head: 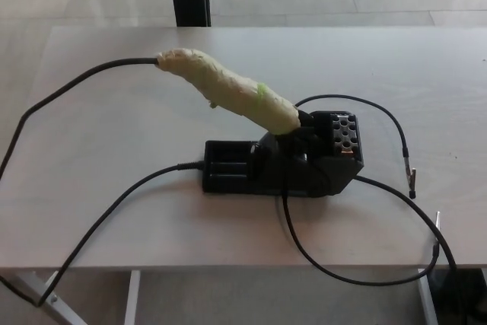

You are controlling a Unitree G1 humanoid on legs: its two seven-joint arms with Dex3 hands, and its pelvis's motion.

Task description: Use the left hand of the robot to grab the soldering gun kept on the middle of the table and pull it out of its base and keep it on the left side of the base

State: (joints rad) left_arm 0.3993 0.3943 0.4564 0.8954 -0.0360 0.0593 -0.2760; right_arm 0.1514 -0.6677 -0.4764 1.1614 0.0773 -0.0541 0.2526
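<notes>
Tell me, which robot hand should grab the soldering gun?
Probably the left. Neither hand shows yet, but the soldering gun sits in its base with the handle leaning toward the robot's left, and bare table lies left of the base for setting it down.

Pale yellow-green taped soldering gun (228,90), black base (293,161), black cables (99,222) — light grey table (114,119)

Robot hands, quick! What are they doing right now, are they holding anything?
Left hand: not in the picture, so it holds nothing we can see.
Right hand: not in the picture either.
The soldering gun sits in its base.
</notes>
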